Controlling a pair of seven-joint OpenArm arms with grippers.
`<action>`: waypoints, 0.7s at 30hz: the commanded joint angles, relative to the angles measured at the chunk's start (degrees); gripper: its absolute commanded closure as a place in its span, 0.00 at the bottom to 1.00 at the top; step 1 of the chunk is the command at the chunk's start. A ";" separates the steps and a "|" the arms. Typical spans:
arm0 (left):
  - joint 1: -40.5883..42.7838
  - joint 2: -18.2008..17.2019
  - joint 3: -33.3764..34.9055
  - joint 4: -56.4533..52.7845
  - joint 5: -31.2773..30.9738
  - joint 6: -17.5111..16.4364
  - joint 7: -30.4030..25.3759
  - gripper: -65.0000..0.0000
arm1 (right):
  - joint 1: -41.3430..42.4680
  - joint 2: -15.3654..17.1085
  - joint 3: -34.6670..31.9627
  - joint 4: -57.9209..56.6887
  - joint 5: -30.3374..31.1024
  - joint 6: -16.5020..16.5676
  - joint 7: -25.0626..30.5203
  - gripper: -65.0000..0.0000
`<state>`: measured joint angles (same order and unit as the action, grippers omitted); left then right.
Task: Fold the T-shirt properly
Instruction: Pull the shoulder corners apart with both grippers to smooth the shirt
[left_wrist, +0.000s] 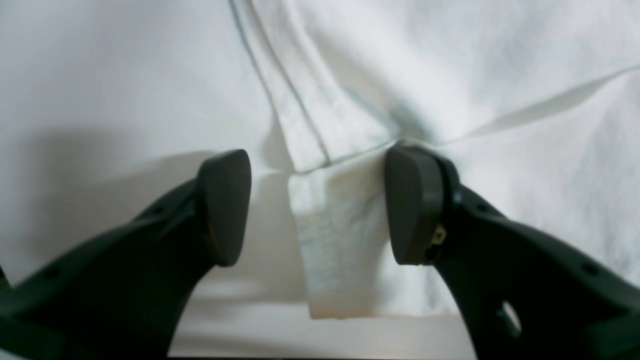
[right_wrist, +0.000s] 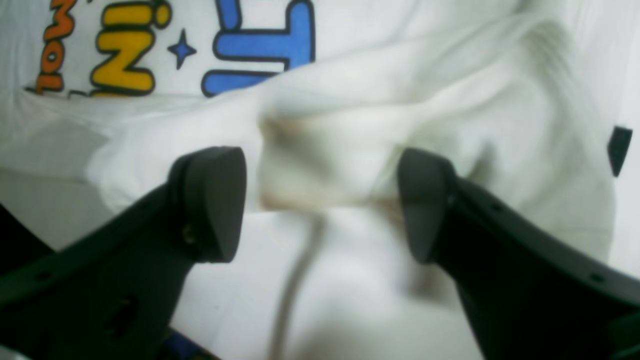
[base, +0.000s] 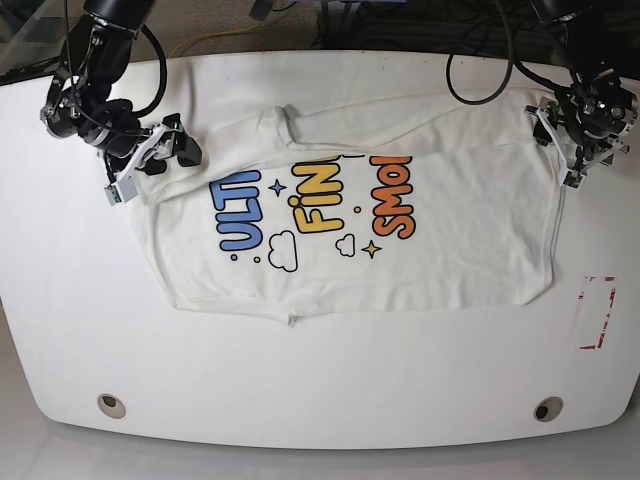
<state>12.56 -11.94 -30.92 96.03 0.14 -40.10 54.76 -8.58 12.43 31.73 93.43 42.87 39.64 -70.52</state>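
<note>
- Two arms are working at opposite ends of the white desk (base: 320, 390).
- At the base view's left, the right gripper (right_wrist: 320, 205) is hovering over bunched cloth, its fingers (right_wrist: 215, 200) standing wide apart and gripping nothing.
- Across the middle, the T-shirt (base: 440, 250) is lying flat, print facing up.
- At the right, the left gripper (left_wrist: 317, 207) is straddling a hemmed corner, fingers (left_wrist: 412, 205) spread wide, one touching the fabric.
</note>
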 joint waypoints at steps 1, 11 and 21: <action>0.06 -0.76 -0.25 0.72 0.08 0.10 0.40 0.40 | 0.89 0.01 -0.03 0.86 -2.92 0.36 1.20 0.29; 0.15 -0.76 -0.16 0.81 0.08 0.10 0.40 0.40 | -0.08 -1.92 -0.12 1.21 -3.00 0.36 1.11 0.59; -0.03 -0.76 -0.16 0.72 0.08 0.10 0.40 0.40 | -3.51 -1.04 0.05 1.91 6.93 0.36 0.85 0.99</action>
<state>12.67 -11.99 -30.96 96.05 -0.03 -40.10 54.74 -11.09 10.15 31.38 93.69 46.28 39.66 -70.54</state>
